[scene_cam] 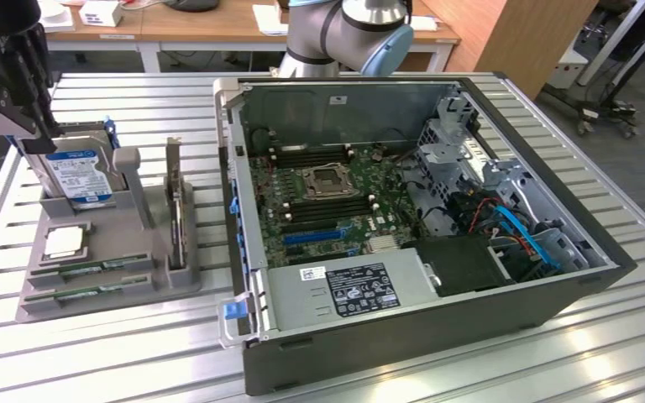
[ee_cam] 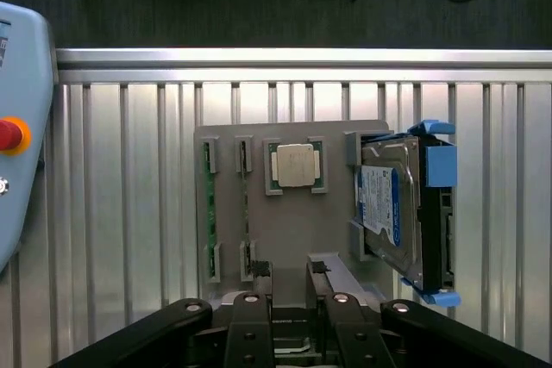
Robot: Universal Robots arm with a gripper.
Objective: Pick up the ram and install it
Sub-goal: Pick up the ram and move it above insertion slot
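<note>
Ribbed aluminium slats make up the desk (scene_cam: 98,353), with wooden office furniture behind it. A grey holder (scene_cam: 110,290) sits on the desk, and everything else here is placed from it. Two sticks stand on edge in slots at one end of the holder: the ram (scene_cam: 87,269) and a second ram (scene_cam: 76,293), side by side and parallel, green with small dark chips. Both are seated in the holder. A square silver chip (scene_cam: 63,242) rests in its own pocket next to them, toward the holder's middle. At the end opposite the sticks, a drive (scene_cam: 76,172) with a blue-and-white label stands upright in blue rails. A dark card (scene_cam: 175,206) stands on edge along the holder's long side, the side facing the case (scene_cam: 412,336). The case lies open just beside the holder, on the exterior view's right. Inside it are the board (scene_cam: 322,201), a labelled power unit (scene_cam: 345,290) and blue cables. The arm (scene_cam: 351,34) rises from behind the case. The hand (ee_cam: 291,286) hangs above the holder, over its middle, and the wrist view looks straight down on the holder's pockets. The hand is partly open. No ram is in it. A pale box with a red button (ee_cam: 7,135) lies beyond the holder's ram end.
</note>
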